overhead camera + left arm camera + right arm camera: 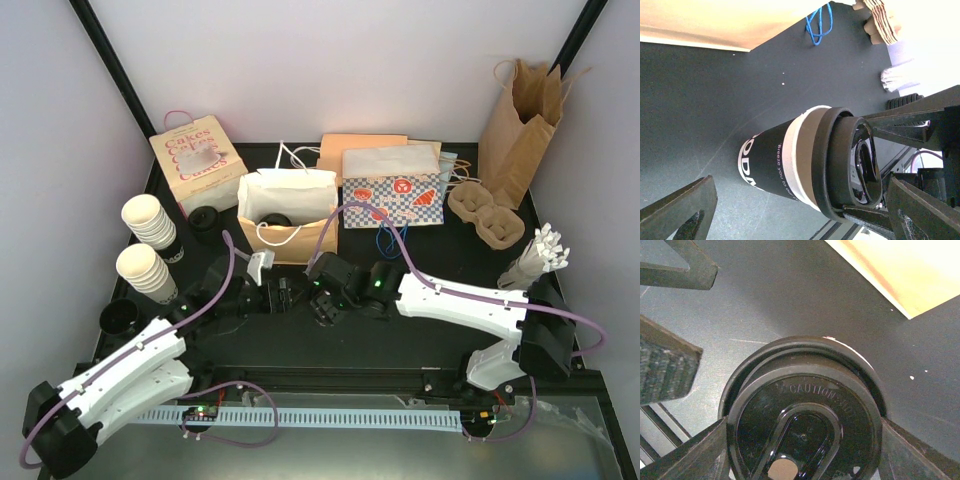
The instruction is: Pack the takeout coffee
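The right claw (802, 442) grips the takeout coffee (790, 160) by its lid, from above; the cup's long axis points up into this claw. The left claw (800, 205) stands wide open beside the cup's body, holding nothing. In the top view both claws hide the cup; if its base touches the desk (700, 100), I cannot tell.

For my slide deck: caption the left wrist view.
Right gripper clamps the black plastic lid of a black-sleeved paper coffee cup; open left gripper faces it.
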`<state>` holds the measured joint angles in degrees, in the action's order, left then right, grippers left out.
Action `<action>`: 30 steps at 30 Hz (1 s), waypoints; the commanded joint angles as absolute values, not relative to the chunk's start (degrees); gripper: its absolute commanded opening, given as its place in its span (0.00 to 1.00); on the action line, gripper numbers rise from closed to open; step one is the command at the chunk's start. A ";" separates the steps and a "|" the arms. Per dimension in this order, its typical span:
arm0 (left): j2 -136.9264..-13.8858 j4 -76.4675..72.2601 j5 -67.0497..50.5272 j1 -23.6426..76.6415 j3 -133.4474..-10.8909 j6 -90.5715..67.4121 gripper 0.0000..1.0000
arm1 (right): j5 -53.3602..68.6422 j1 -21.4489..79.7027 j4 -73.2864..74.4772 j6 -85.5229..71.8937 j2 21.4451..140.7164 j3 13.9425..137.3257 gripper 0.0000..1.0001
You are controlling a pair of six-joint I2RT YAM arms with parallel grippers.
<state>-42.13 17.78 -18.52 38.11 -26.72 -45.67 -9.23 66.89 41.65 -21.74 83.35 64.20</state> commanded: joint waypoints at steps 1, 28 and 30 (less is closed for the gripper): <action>-43.12 16.10 -21.04 37.59 -26.72 -46.14 0.95 | -12.08 67.32 42.43 -21.74 84.32 66.08 0.74; -43.68 15.82 -20.94 36.91 -26.81 -45.13 0.94 | -13.23 67.37 42.80 -21.53 87.26 66.91 0.75; -43.68 15.95 -20.92 36.80 -26.73 -45.05 0.94 | -13.18 67.40 42.80 -21.53 87.51 66.84 0.75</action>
<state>-43.64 16.88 -19.90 37.43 -26.70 -45.65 -12.01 66.96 42.81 -21.69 86.21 65.89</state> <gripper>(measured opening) 0.940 0.750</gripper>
